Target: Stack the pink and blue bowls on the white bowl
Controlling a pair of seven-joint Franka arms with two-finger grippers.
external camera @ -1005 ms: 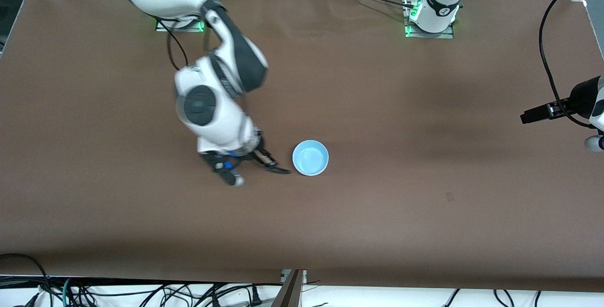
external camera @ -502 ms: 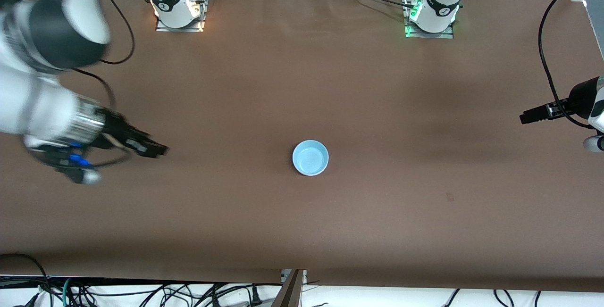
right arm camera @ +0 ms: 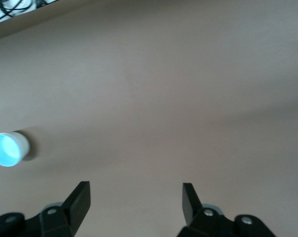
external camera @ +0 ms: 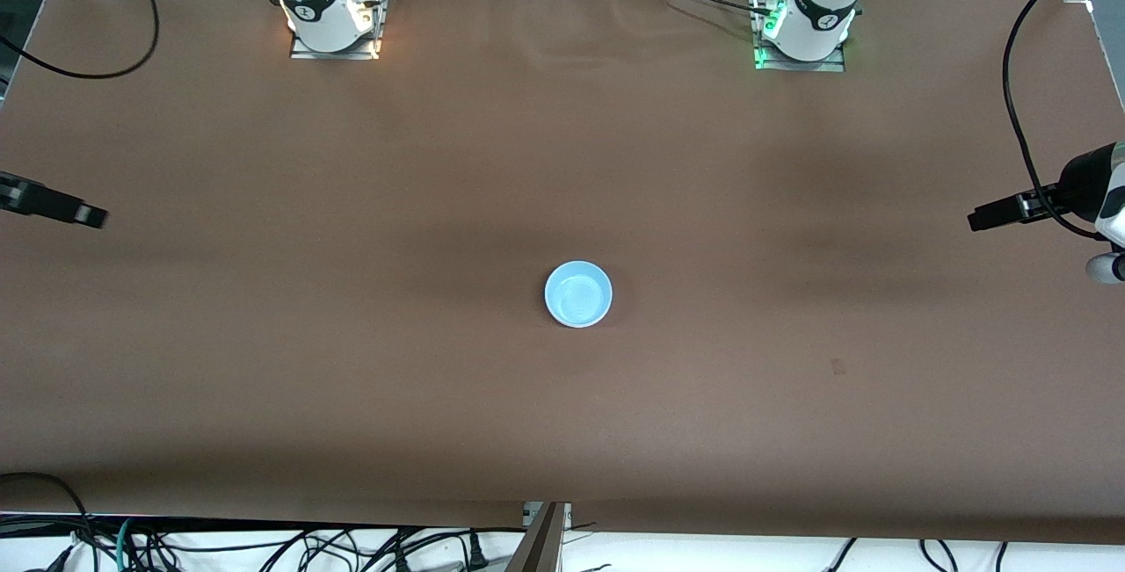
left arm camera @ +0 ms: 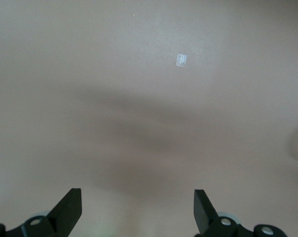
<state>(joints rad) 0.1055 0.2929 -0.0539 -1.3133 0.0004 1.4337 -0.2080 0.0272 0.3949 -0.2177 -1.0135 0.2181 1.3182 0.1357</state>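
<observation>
A light blue bowl (external camera: 578, 293) stands upright near the middle of the brown table (external camera: 352, 396). It also shows in the right wrist view (right arm camera: 7, 148), where a pale white wall shows to the right of its blue inside. No pink bowl shows on its own, and I cannot tell what lies under the blue one. My right gripper (external camera: 90, 217) is open and empty over bare table at the right arm's end; its fingers frame bare table in the right wrist view (right arm camera: 135, 186). My left gripper (external camera: 976, 220) waits open and empty at the left arm's end (left arm camera: 137, 192).
A small piece of clear tape (left arm camera: 181, 59) lies on the table under the left wrist. A faint mark (external camera: 838, 366) sits nearer the front camera, toward the left arm's end. Cables (external camera: 264, 546) hang below the table's front edge.
My right arm swung away from beside the blue bowl out to the right arm's end of the table. The blue bowl and the left arm have not moved.
</observation>
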